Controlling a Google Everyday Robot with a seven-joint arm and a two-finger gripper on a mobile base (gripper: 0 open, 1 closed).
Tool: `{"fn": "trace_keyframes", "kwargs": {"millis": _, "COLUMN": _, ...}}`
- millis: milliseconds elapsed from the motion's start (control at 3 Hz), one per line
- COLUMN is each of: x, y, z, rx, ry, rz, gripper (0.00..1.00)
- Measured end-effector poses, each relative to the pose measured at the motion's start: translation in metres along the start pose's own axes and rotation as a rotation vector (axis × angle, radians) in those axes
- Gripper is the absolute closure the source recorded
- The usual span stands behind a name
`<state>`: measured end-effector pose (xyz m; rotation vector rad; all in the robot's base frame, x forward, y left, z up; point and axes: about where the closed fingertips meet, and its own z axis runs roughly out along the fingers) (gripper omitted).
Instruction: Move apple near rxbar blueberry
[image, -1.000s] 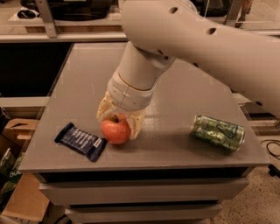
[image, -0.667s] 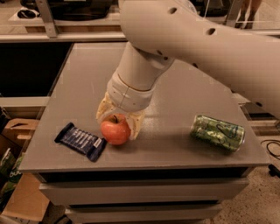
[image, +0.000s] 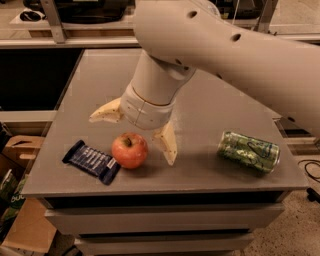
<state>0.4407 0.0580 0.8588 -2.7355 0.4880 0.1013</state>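
Spreading wide apart, the jaws of the gripper hold nothing. One cream-coloured finger points out to the rear left, well clear of the fruit. The other finger slants down just beside the apple's right flank, and it cannot be told whether it brushes the skin. The apple sits between and slightly in front of the two fingers. It rests on the table under its own weight, stem upward, with no pinch on it.

That open stance suits a release. The apple stands at the right end of the rxbar blueberry, so close that the two may be touching, though the shadow between them hides any gap. The bar lies flat and angled near the table's front left edge. The placement the task asks for looks done, judging from how the two lie.

The wrist and the thick white arm rise from the gripper toward the upper right and cover much of the tabletop behind. A green patterned can lies on its side well apart to the right, clear of both fingers. What likely remains is to lift straight up, since a sideways move of the right finger could nudge the round apple into the bar.
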Motion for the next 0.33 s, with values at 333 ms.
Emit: {"fn": "trace_keyframes", "kwargs": {"millis": 333, "x": -0.0005, "y": -0.0016, "z": -0.001, "rx": 0.0, "ry": -0.013, "rz": -0.006, "gripper": 0.0}}
